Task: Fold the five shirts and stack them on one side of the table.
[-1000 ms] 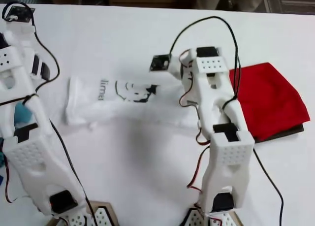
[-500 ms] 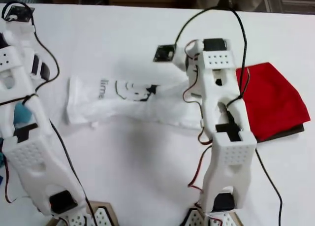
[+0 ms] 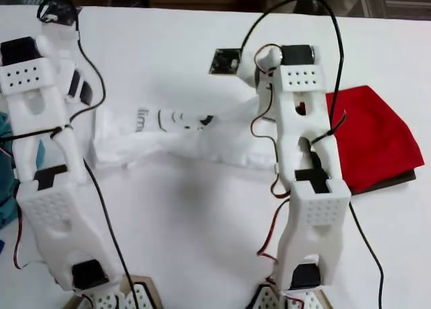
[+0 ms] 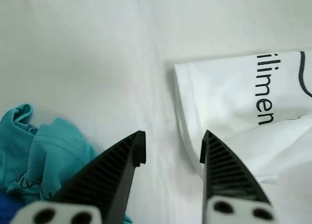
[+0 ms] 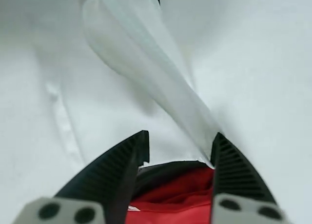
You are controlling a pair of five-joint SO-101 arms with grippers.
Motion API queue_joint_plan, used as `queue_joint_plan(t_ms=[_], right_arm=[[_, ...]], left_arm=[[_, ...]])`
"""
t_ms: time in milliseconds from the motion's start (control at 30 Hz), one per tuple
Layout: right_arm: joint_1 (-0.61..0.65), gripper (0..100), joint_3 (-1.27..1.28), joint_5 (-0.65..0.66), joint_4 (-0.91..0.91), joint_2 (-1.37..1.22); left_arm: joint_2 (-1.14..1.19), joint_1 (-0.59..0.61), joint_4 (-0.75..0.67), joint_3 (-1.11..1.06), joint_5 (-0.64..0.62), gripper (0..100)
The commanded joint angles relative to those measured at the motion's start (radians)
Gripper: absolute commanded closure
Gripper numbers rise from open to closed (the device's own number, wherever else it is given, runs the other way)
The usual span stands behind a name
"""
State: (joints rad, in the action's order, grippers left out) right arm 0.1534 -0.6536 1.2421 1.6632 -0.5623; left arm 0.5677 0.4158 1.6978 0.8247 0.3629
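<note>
A long folded white shirt (image 3: 155, 130) with black print lies across the table's middle. My left gripper (image 4: 172, 133) hangs open just off its left end (image 4: 234, 102), with nothing between the fingers. My right gripper (image 5: 179, 136) is over the shirt's right end, its fingers apart. A raised, stretched ridge of white cloth (image 5: 146, 72) runs up to one fingertip (image 5: 218, 151); whether it is caught there I cannot tell. A folded red shirt (image 3: 370, 134) lies right of the right arm (image 3: 300, 120) on a dark one (image 3: 394, 180). Red cloth (image 5: 170, 194) shows between the right fingers.
A crumpled teal shirt (image 3: 8, 188) lies at the table's left edge beside the left arm (image 3: 40, 93), with blue cloth (image 4: 7, 209) next to the teal shirt (image 4: 44, 155). Cables hang around both arms. The far strip (image 3: 148, 33) of the table is bare white.
The left arm has swung to the right, nearer the white shirt's left end. The right arm has moved farther away and right, and the shirt's right end has risen into a ridge.
</note>
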Motion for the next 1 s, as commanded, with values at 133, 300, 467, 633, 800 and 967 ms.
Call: queue_joint_plan(t_ms=[133,300,467,633,800,967], right_arm=[[-0.002,68.7,0.081,-0.068,0.008,0.012],[0.027,61.1,0.161,-0.066,0.005,0.012],[0.044,61.1,0.101,-0.069,-0.047,0.028],[0.061,61.1,0.078,-0.069,-0.041,0.038],[0.071,61.1,0.115,-0.069,-0.03,0.038],[0.077,61.1,0.132,-0.069,-0.031,0.042]], left_arm=[[-0.005,-0.035,-0.014,0.004,-0.002,79],[0.014,-0.048,-0.018,0.004,-0.025,79],[0.109,-0.087,0.002,0.004,-0.034,79],[0.166,-0.14,-0.005,0.004,-0.084,79],[0.178,-0.173,0.006,-0.008,-0.089,79],[0.169,-0.186,0.008,-0.182,-0.028,79]])
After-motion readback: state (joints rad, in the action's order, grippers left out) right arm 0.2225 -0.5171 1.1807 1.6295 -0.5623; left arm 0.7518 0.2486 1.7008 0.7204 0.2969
